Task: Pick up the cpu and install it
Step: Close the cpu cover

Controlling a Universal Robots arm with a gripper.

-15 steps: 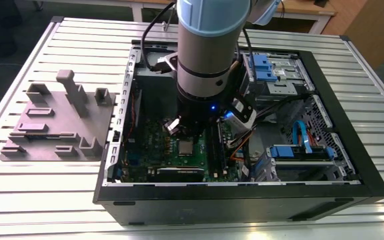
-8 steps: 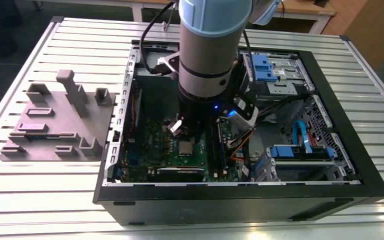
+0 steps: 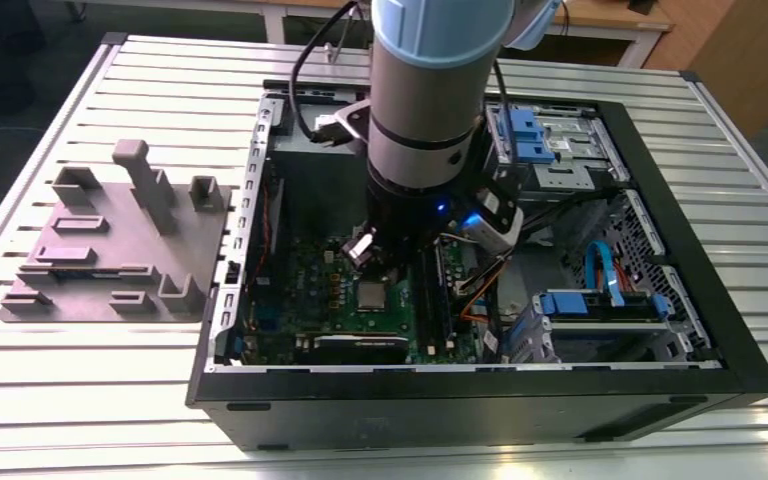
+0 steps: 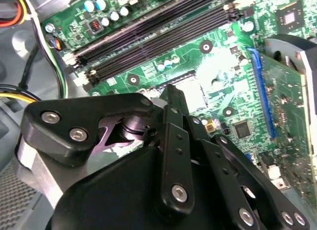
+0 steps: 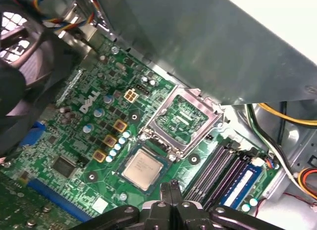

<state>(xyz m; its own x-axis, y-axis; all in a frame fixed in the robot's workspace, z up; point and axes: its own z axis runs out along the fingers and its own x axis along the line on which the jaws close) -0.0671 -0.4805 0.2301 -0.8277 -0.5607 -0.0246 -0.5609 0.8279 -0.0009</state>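
Green motherboard point(image 5: 89, 141) lies flat inside the open black case point(image 3: 491, 400), which rests on a slatted metal table point(image 3: 77, 400). The cpu point(image 5: 142, 166) sits on the board just beside the hinged socket frame point(image 5: 182, 120), which stands tilted open with its underside exposed. In the exterior view the cpu point(image 3: 373, 294) appears as a small pale square below the arm point(image 3: 424, 110). The gripper point(image 5: 172, 188) hangs above the board near the cpu, with its two fingertips pressed together and nothing between them. In the second wrist view the gripper point(image 4: 171, 98) body covers the lower half of the picture, and a bright glare on the board beyond its tip washes out the cpu area.

Surrounding items: black memory slots point(image 5: 218, 170) run beside the cpu; a blue slot point(image 4: 262, 91) and an expansion card point(image 4: 292, 106) lie further off. Yellow, black and orange cables point(image 5: 292, 121) pass along the case wall. A large grey metal box point(image 5: 213, 46) overhangs the socket frame. A dark fan point(image 5: 20, 46) sits at the board's far corner. Blue drive clips point(image 3: 531, 135) occupy the case on the exterior view's right. A grey fixture plate point(image 3: 117, 240) with upright blocks lies on the table at the exterior view's left.

The arm hides the upper part of the board in the exterior view. Small board components are hard to make out.
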